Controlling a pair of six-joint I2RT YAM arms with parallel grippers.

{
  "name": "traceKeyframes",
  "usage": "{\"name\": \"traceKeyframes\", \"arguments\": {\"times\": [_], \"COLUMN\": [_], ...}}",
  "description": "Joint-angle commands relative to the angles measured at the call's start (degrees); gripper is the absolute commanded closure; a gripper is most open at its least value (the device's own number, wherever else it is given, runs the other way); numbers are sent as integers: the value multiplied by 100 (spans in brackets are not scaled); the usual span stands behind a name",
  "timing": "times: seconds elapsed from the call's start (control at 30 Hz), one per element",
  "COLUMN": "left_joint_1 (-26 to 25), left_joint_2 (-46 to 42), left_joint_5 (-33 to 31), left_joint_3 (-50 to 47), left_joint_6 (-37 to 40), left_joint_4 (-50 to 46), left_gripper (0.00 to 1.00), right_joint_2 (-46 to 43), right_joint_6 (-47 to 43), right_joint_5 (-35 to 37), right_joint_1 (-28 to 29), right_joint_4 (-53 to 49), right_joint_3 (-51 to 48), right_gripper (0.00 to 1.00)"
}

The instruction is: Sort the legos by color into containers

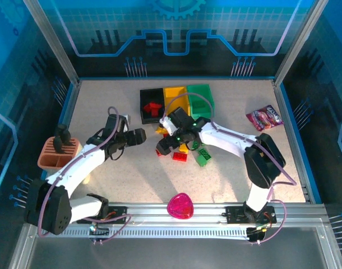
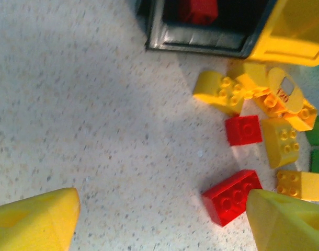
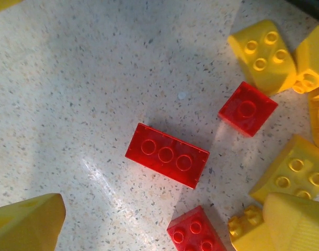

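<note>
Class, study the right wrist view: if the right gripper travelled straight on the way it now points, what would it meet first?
Probably the long red brick, lying centred ahead of the open right gripper; depth is unclear, so this is not certain.

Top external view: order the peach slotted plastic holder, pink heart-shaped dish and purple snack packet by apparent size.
1. Peach slotted plastic holder.
2. Pink heart-shaped dish and purple snack packet: they look about alike, so left unranked.
</note>
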Motion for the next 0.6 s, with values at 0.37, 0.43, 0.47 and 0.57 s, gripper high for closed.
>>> {"name": "traceKeyframes", "arguments": {"times": [0.37,0.43,0.47,0.57], "left_joint_1": [426,427,426,426], "left_joint_2": [-1380,-1618,-1697,-1885], "left_joint_5": [215,144,131,86], "left_joint_3": [-1654,-1827,-1880,-1953], "left_joint_6": [-1425,-1511,-1524,-1475], "left_joint_4": [473,462,449,310], "left_gripper": [14,14,14,14], "right_joint_2": [1485,1633,1697,1871], "right_joint_6": [895,1018,1062,1220], "right_joint_5": [1047,998,993,1106], "right_joint_1": [654,650,666,666], "right_joint_4": [-1429,-1446,-1444,-1486], "right_joint_3": [1404,1489,1523,1657], "right_gripper": [0,0,0,0]}}
